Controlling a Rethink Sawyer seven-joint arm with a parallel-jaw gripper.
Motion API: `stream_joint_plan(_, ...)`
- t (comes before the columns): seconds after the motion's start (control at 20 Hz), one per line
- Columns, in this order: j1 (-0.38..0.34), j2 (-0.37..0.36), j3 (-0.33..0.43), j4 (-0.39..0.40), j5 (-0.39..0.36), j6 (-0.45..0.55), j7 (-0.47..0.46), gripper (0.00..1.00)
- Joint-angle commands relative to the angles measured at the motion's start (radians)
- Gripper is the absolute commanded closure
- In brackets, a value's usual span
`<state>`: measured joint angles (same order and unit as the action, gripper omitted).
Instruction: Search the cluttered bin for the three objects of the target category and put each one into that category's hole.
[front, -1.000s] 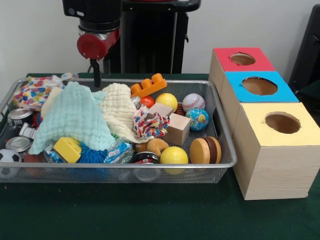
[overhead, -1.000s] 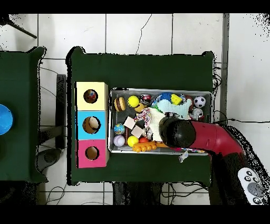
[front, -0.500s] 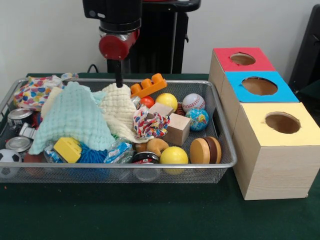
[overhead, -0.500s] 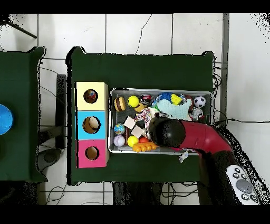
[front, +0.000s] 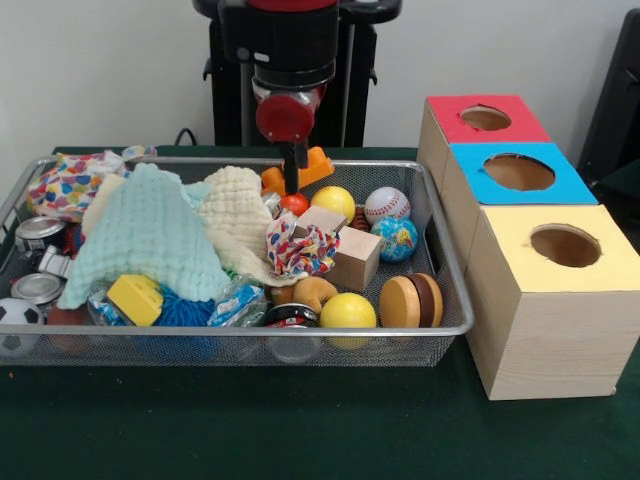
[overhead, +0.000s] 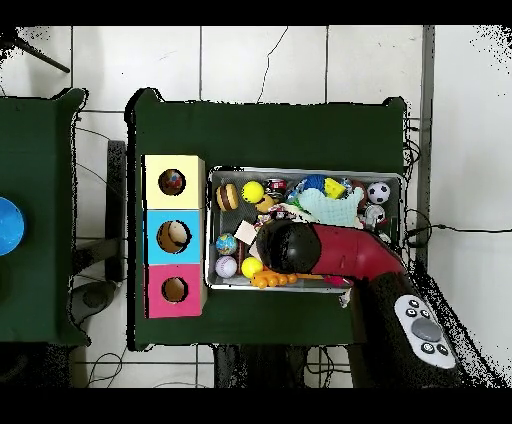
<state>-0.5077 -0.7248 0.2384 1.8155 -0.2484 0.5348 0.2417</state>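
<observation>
A wire mesh bin sits on the green surface, packed with mixed items. At its left end lie a patterned cloth, two tin cans, and a small soccer ball in the near corner. A mint green washcloth and a cream washcloth are heaped over the middle, with a yellow block and blue yarn showing under their near edge.

Toward the right end are several balls: a yellow ball, a baseball, and a globe-patterned ball near the far wall, plus a second yellow ball against the near wall. A small red ball lies just beside the far yellow one. Wooden blocks rest in the middle of this group, with a crumpled colourful cloth leaning on them. A wooden burger-shaped disc stands on edge near the right corner, and an orange toy brick lies along the far wall.

The gripper hangs from the red and black arm over the far side of the bin, its tip just above the red ball and in front of the orange brick. I cannot tell whether it is open or closed; nothing shows in its grasp.

Beside the bin stand three wooden boxes in a row, each with a round hole on top: a red box, a blue box, and a yellow box. In the overhead view, a ball shows inside the yellow box's hole, and something pale inside the blue one.
</observation>
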Motion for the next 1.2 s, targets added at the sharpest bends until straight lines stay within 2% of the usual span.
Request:
stream_joint_plan(0.05,-0.021,0.106,-0.008,-0.055,-0.007,-0.079,0.249,0.0)
stream_joint_plan(0.5,-0.044,0.149,0.003,-0.099,-0.012,-0.069,0.197,0.0)
stream_joint_plan(1.2,-0.038,0.177,0.004,-0.085,-0.01,-0.131,0.231,0.0)
